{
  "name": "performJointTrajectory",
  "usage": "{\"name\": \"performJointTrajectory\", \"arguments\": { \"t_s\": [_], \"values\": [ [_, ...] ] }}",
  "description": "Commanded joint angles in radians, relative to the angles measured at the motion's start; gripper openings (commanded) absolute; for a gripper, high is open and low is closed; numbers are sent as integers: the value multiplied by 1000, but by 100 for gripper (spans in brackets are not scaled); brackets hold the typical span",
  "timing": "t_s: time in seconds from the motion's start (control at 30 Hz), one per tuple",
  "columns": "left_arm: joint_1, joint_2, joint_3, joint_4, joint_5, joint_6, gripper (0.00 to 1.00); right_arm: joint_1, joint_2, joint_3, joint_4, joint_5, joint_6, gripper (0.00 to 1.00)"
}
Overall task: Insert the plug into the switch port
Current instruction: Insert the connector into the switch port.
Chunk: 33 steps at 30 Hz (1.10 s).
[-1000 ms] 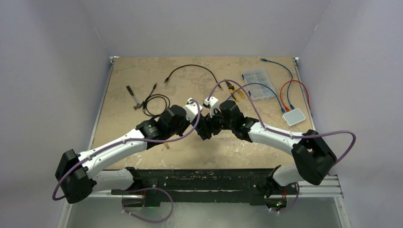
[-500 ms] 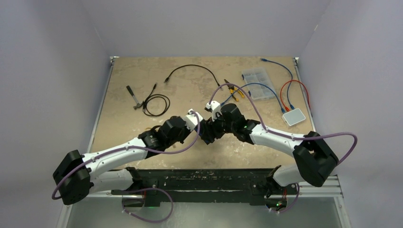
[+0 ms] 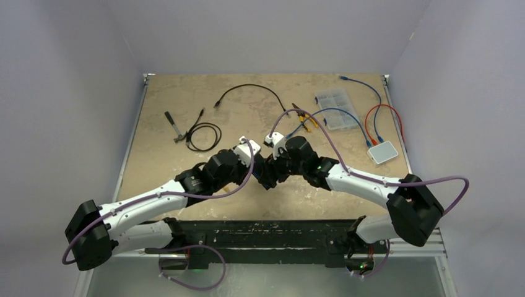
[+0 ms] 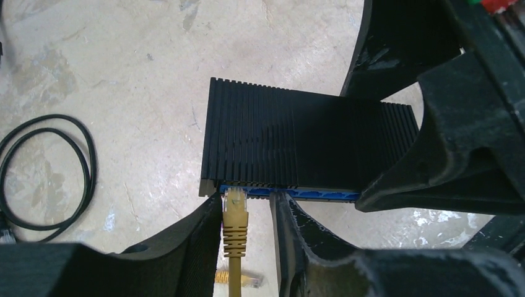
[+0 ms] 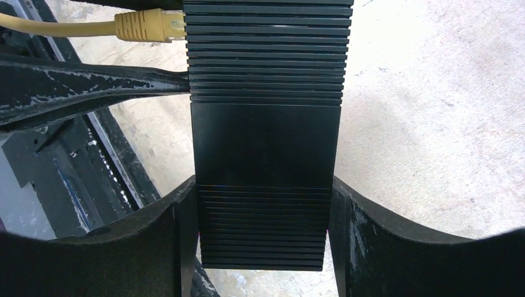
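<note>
The black ribbed switch (image 4: 297, 142) is clamped across its width by my right gripper (image 5: 263, 189), which is shut on it and holds it above the table; it also shows in the right wrist view (image 5: 266, 142). The yellow plug (image 4: 236, 210) has its clear tip at the leftmost port of the switch's blue face, and its tip meets the switch edge in the right wrist view (image 5: 148, 25). My left gripper (image 4: 246, 204) straddles the plug. The plug rests against one finger, with a gap to the other. In the top view both grippers (image 3: 257, 164) (image 3: 267, 173) meet mid-table and hide the switch.
A white box (image 3: 382, 151) with red and blue cables sits at the right. A clear organizer (image 3: 334, 102), pliers (image 3: 304, 117), a black cable (image 3: 247, 90), a coiled black cable (image 3: 204, 135) and a small hammer (image 3: 174, 127) lie further back. Another yellow plug (image 4: 238, 281) lies below the left gripper.
Both grippers, still meeting at the switch, have shifted slightly toward the near edge. The left arm's elbow has dropped back to the near left.
</note>
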Motion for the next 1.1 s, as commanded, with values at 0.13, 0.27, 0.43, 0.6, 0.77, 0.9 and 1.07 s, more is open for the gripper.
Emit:
{"name": "performJointTrajectory", "arguments": {
  "t_s": [0.13, 0.27, 0.43, 0.6, 0.77, 0.9, 1.07],
  "values": [
    [-12, -57, 120, -118, 44, -187, 39, 8, -14, 57, 92, 14, 10, 0],
    [-12, -59, 177, -239, 22, -230, 42, 0, -9, 52, 97, 13, 6, 0],
    [-12, 5, 251, -386, -17, -242, 41, -5, 0, 56, 102, 4, 3, 0],
    [-12, 57, 279, -408, -26, -220, 34, -5, 7, 65, 100, -12, -3, 0],
    [-12, 86, 297, -417, -43, -199, 26, -6, 4, 64, 100, -23, -3, 0],
    [-12, 98, 303, -425, -62, -193, 25, -6, 6, 64, 103, -31, -3, 0],
    [-12, 64, 307, -425, -93, -183, 28, -8, 11, 61, 107, -34, -3, 0]
  ]
}}
